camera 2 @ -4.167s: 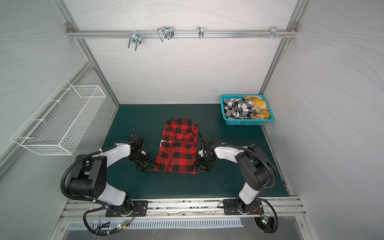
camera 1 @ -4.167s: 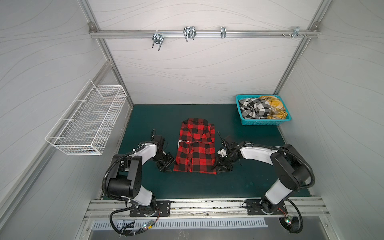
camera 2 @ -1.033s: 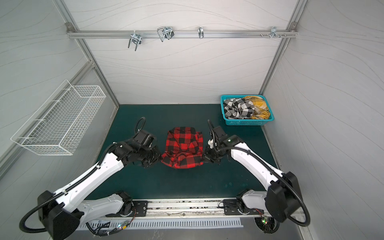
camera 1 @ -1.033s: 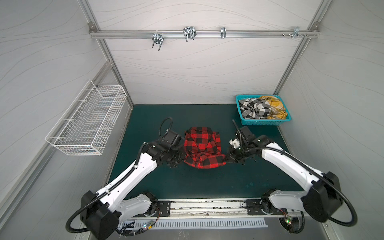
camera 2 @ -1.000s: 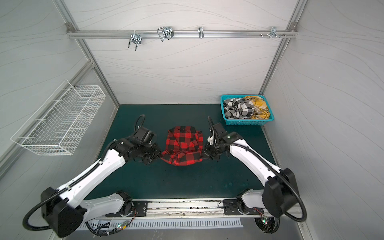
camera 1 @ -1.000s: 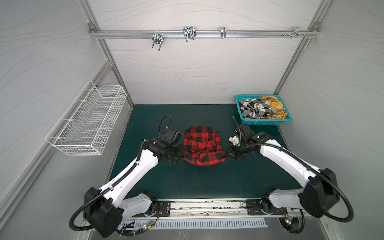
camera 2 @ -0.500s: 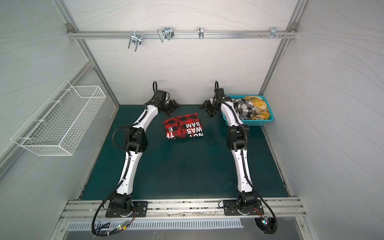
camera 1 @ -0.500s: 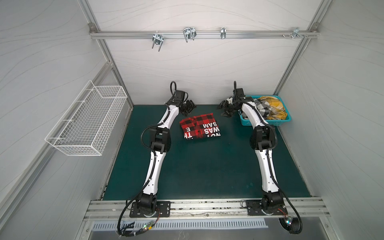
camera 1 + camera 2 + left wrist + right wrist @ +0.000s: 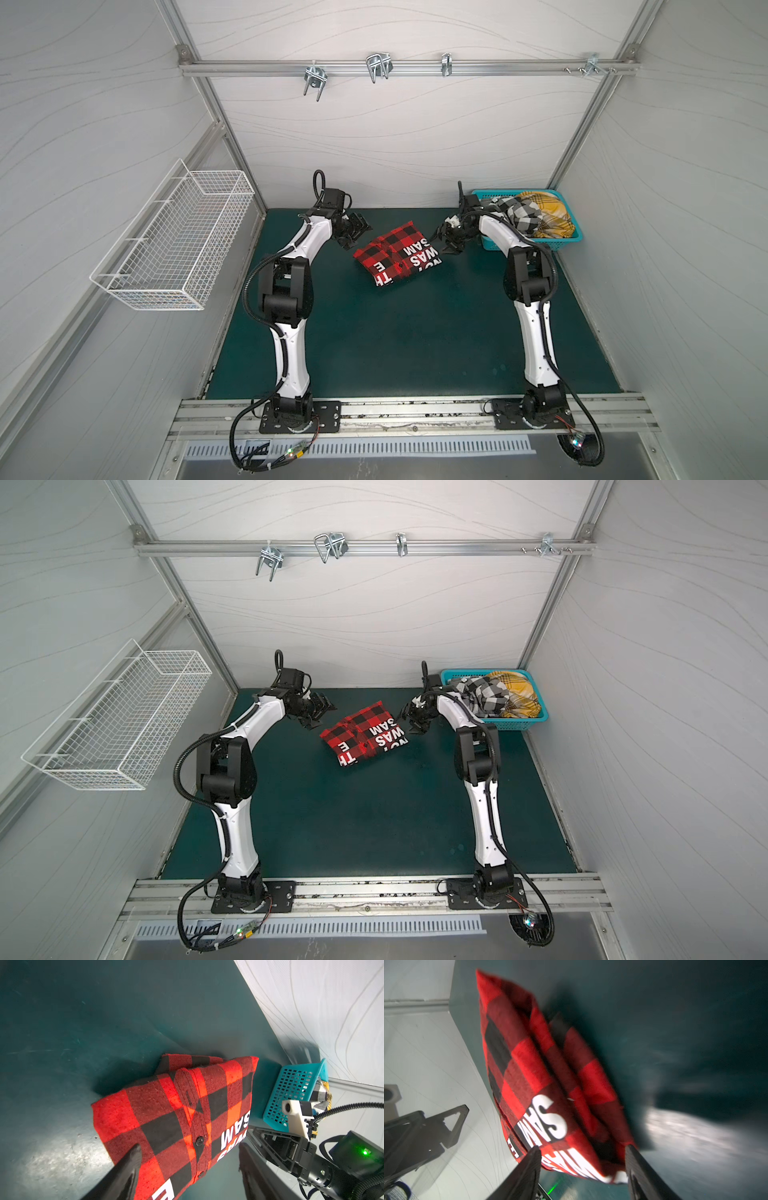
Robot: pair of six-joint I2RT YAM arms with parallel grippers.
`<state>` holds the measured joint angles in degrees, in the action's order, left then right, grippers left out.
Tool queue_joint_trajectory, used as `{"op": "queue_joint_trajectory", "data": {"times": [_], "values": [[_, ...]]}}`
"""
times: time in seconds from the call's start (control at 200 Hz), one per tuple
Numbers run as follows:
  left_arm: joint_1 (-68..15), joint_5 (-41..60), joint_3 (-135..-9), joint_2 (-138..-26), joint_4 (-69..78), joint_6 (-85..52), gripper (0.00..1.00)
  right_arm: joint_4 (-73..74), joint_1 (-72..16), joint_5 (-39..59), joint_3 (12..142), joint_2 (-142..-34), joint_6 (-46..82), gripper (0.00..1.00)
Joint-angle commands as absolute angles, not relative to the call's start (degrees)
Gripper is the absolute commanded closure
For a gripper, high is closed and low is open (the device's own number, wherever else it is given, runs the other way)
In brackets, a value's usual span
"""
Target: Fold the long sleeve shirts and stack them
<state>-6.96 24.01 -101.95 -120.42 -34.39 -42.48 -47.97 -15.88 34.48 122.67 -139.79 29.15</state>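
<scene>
Teal plastic basket (image 9: pixel 569 243): black-and-white check shirt (image 9: pixel 519 212), yellow plaid shirt (image 9: pixel 550 208).
My left gripper (image 9: pixel 354 232): jaws spread.
My right gripper (image 9: pixel 443 242): jaws spread.

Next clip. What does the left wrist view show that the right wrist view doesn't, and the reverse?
Only the left wrist view: the teal basket holding checked cloth, and the button placket of the red-and-black shirt. Only the right wrist view: the shirt's folded layers seen edge-on, blurred. Both: the shirt with white lettering, lying folded on the green table, and that arm's own open hand in the foreground: left hand, right hand.
</scene>
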Motion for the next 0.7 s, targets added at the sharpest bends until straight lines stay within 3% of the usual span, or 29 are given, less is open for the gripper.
{"op": "queue_joint_trajectory", "data": {"times": [0.0, 0.16, 0.285, 0.515, 0.59, 0.695], "values": [[-7.07, 26.15, -101.82, -124.42, -33.74, -40.82, 0.26, -48.20, -16.40, 34.19, 124.20, -142.47, 26.42, 0.39], [-8.24, 26.54, -108.21, -130.42, -38.61, -38.09, 0.34, -49.75, -17.85, 35.42, 122.46, -142.88, 25.08, 0.51], [-10.02, 24.44, -107.95, -130.57, -42.18, -35.73, 0.38, -45.79, -19.54, 35.81, 110.40, -136.08, 26.25, 0.58], [-13.21, 21.01, -87.77, -117.93, -43.51, -32.89, 0.43, -36.32, -25.96, 34.93, 79.88, -115.83, 29.89, 0.61], [-14.35, 20.92, -79.80, -110.57, -42.79, -32.46, 0.43, -36.72, -28.73, 34.26, 72.06, -108.86, 30.75, 0.58], [-14.94, 20.17, -73.87, -101.36, -44.42, -31.77, 0.36, -38.26, -30.66, 32.30, 64.63, -99.09, 32.84, 0.42]]}}
